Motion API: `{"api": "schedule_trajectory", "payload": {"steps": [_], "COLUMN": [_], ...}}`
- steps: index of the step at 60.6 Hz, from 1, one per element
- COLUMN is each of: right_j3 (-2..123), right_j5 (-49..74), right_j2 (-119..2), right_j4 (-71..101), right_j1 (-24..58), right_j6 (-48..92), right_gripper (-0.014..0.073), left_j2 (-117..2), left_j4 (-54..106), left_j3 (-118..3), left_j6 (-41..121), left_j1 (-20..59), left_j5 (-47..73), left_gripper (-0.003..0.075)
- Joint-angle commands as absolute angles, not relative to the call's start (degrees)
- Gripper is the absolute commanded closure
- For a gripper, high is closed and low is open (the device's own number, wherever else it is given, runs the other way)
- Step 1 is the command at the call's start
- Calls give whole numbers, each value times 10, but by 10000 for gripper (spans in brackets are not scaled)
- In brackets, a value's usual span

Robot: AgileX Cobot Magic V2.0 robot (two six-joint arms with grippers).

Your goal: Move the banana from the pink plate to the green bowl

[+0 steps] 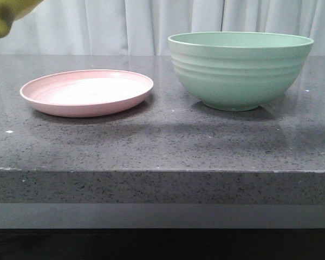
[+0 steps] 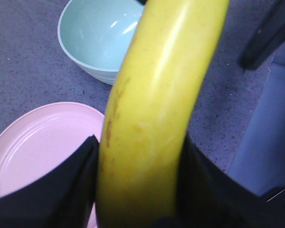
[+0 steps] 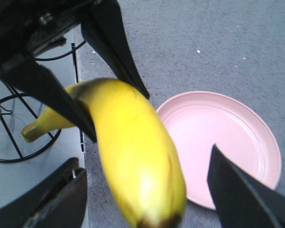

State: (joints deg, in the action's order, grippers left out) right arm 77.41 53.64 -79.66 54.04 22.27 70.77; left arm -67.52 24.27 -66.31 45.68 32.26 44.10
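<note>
The left gripper (image 2: 137, 190) is clamped on the banana (image 2: 156, 109), holding it high above the table (image 1: 162, 146), left of the bare pink plate (image 1: 86, 92). The green bowl (image 1: 239, 69) stands right of the plate. The right gripper (image 3: 147, 190) is spread wide, holding nothing.

smooth glossy yellow skin on the banana (image 2: 152, 114), matte pale pink plate (image 1: 86, 92) with faint ridges, matte mint-green bowl (image 1: 239, 69) ribbed outside, speckled polished dark stone table (image 1: 162, 146), soft white cloth curtain (image 1: 151, 24) behind
</note>
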Motion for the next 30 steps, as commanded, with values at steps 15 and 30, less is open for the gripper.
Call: {"api": "schedule_trajectory", "payload": {"steps": [15, 30], "right_j3": [829, 829], "right_j5": [536, 540], "right_j2": [-818, -818], "right_j4": [577, 591], "right_j1": [248, 248], "right_j6": [716, 716], "right_gripper": [55, 278], "left_j2": [-663, -663], "left_j4": [266, 266], "left_j3": [-680, -680], "left_j6": [457, 457], "left_j1": [327, 327], "left_j5": [400, 400], "left_gripper": [535, 535]}}
